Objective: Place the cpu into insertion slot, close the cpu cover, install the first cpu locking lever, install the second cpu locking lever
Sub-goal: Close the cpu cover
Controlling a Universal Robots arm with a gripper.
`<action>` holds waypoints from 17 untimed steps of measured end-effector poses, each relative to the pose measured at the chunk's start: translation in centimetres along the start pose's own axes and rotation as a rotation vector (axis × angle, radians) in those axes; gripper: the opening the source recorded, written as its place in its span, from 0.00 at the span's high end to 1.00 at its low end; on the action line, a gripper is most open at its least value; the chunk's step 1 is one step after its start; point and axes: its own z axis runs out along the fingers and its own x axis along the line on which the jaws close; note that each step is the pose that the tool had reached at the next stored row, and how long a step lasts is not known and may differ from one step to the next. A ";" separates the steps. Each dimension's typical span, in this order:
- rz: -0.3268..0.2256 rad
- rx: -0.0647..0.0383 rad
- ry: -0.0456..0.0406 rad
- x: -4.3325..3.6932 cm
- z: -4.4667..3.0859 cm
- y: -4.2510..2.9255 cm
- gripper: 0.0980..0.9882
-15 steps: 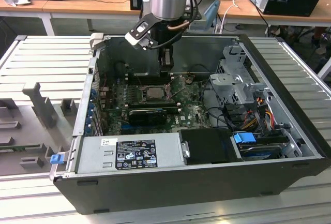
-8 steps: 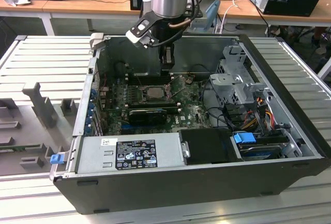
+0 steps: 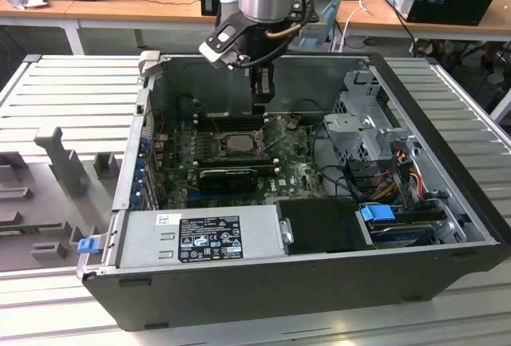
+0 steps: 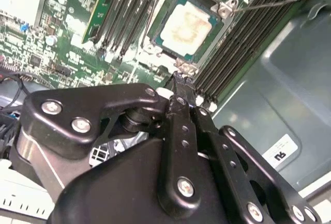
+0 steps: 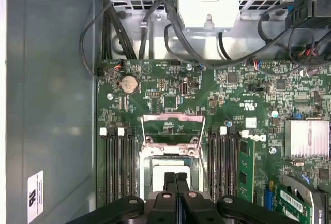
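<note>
The cpu (image 4: 186,26) (image 5: 161,171) (image 3: 237,143) lies flat in the insertion slot (image 4: 155,33), pale metal top up, on the green board. The cpu cover (image 5: 170,116) stands tilted up off the slot, and the board shows through its square window. A thin wire locking lever (image 4: 269,2) sticks out past the memory slots. My gripper (image 4: 178,81) (image 5: 176,177) (image 3: 262,100) hangs just above the near edge of the slot. Its fingers are pressed together and shut, with nothing seen between them.
The open computer case (image 3: 136,134) walls in the board on all sides. Memory slots (image 5: 118,167) flank the socket. A black graphics card (image 3: 227,176), a power supply (image 3: 200,238), a drive cage (image 3: 363,134) with cables and a finned heatsink (image 5: 307,138) stand nearby.
</note>
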 end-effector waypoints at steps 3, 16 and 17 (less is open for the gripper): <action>0.000 0.000 0.0000 0.01 0.01 0.33 0.99; 0.000 0.000 0.0000 0.02 0.05 2.29 0.99; 0.000 0.000 0.0001 0.02 0.05 2.35 0.99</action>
